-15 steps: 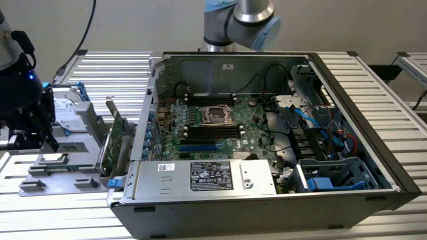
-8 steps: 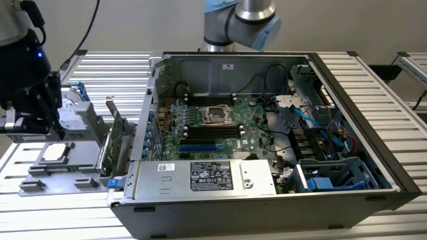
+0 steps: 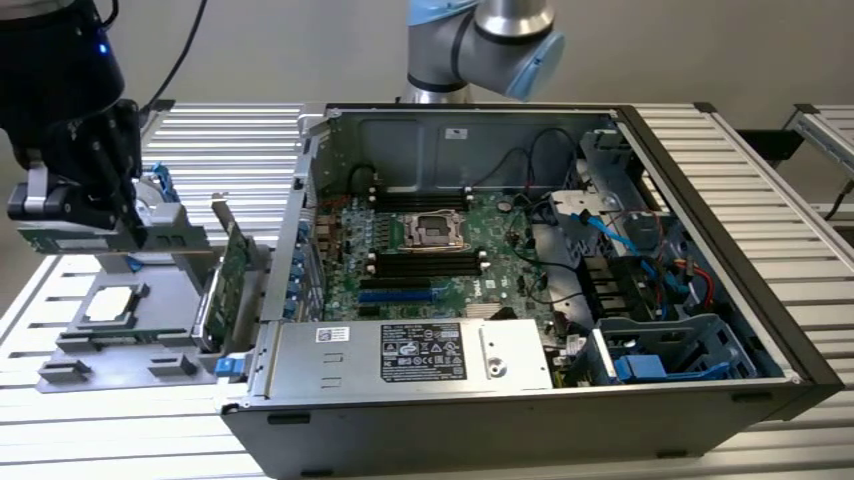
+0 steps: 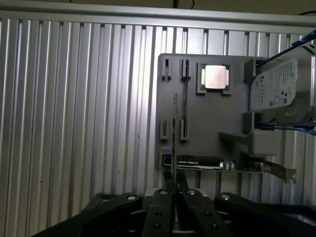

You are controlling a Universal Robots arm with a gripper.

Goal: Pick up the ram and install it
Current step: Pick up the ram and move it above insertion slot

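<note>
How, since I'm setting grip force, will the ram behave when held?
The ram looks thin edge-on and runs straight from the gripper, so probably light and stiff. Being so thin, it may crack if bent.

Exterior view overlooks case (image 3: 534, 425) and grey tray (image 3: 134, 355) from above; wrist view faces that tray (image 4: 207, 118), closer.

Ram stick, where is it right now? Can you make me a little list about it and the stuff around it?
ram: thin stick seen edge-on, gripped by the end effector
end effector: shut on the ram, over the gray tray
gray tray: holds a processor chip, a hard drive and an expansion card
computer case: open, motherboard showing, black memory slots
installed: not yet
</note>
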